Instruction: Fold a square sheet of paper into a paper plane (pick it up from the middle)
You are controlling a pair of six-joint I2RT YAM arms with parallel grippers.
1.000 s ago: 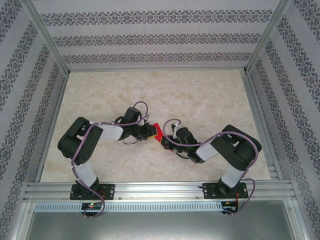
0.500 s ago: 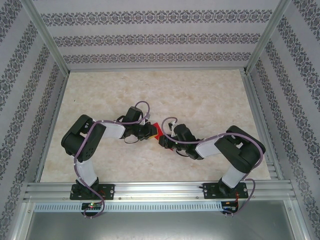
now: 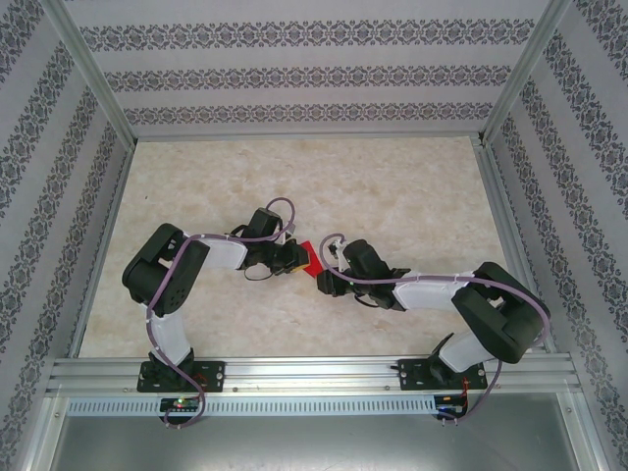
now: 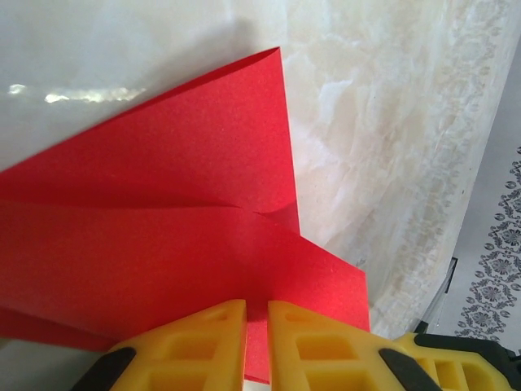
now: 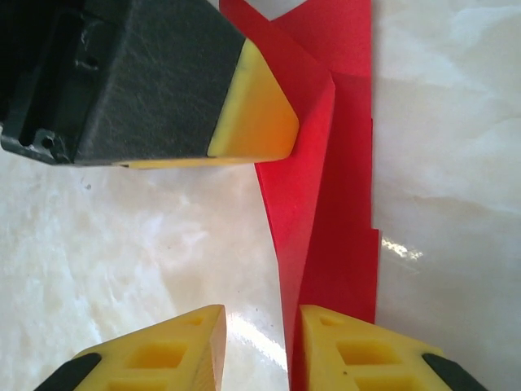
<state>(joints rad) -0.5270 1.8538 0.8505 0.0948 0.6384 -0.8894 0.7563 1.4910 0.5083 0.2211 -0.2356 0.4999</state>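
Looking down from the top camera, you have both arms bent in toward the middle of the pale marbled table [image 3: 412,186], with the red paper [image 3: 310,257] between their wrists. Your left gripper [image 3: 293,258] comes at it from the left and your right gripper [image 3: 325,281] from the near right. The two are close together, with just a bit of red showing between them.

On the left wrist camera, the paper is not a plain square. It is folded, with one slanted flap laid over another and a crease where they meet. The yellow fingers [image 4: 191,346] are drawn in to a thin slit, and the paper beneath them shows through that slit, so your left gripper is not pinching the sheet.

On the right wrist camera, the paper runs away from the lens as a narrow strip with a raised fold along its length. The right gripper's jaws stand partly apart, with bare table showing in the gap. The strip's near end lies against the inner side of one finger [image 5: 366,358] and the other finger is clear of it, so nothing is clamped there. The yellow tip of the left gripper meets the strip's far part from the side. Whether the paper rests flat on the table or is lifted slightly, I can't tell from these angles.
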